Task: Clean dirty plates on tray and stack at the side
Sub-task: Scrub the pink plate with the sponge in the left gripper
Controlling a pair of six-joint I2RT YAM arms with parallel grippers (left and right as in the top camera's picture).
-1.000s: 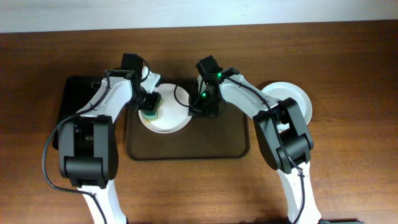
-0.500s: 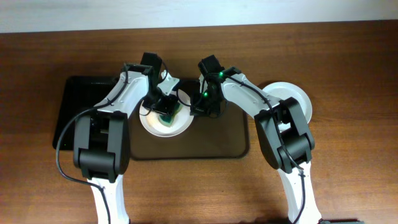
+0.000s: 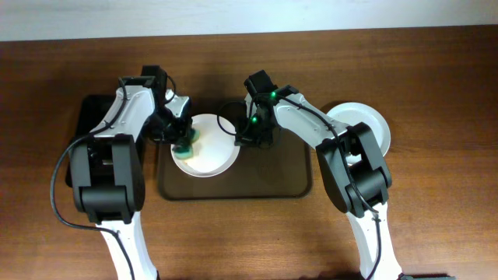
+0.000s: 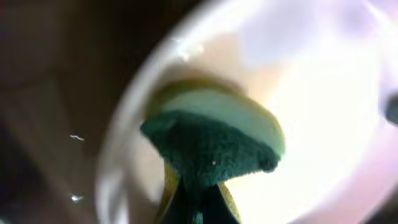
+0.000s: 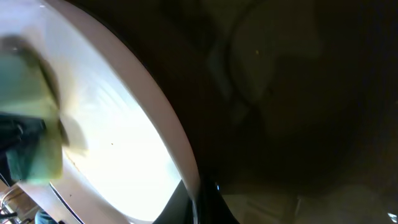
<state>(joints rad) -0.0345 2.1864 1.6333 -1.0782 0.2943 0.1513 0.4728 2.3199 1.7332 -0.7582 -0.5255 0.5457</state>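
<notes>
A white plate [image 3: 208, 154] lies on the left part of the dark brown tray [image 3: 272, 183]. My left gripper [image 3: 184, 140] is shut on a green-and-yellow sponge [image 3: 184, 148] pressed on the plate's left side; the sponge fills the left wrist view [image 4: 214, 143] over the plate [image 4: 323, 112]. My right gripper [image 3: 243, 138] is shut on the plate's right rim, seen in the right wrist view [image 5: 186, 168]. The sponge shows at the left edge there [image 5: 28, 118]. Cleaned plates [image 3: 364, 124] are stacked on the table at the right, a white one on top.
A glossy black tray [image 3: 89, 124] lies left of the brown tray, partly under my left arm. The right half of the brown tray is bare. The wooden table [image 3: 436, 218] extends all around.
My left gripper with the sponge swept from the plate's left edge to its middle and back to the left side. The plate shifted slightly. My right gripper stayed on the rim.
</notes>
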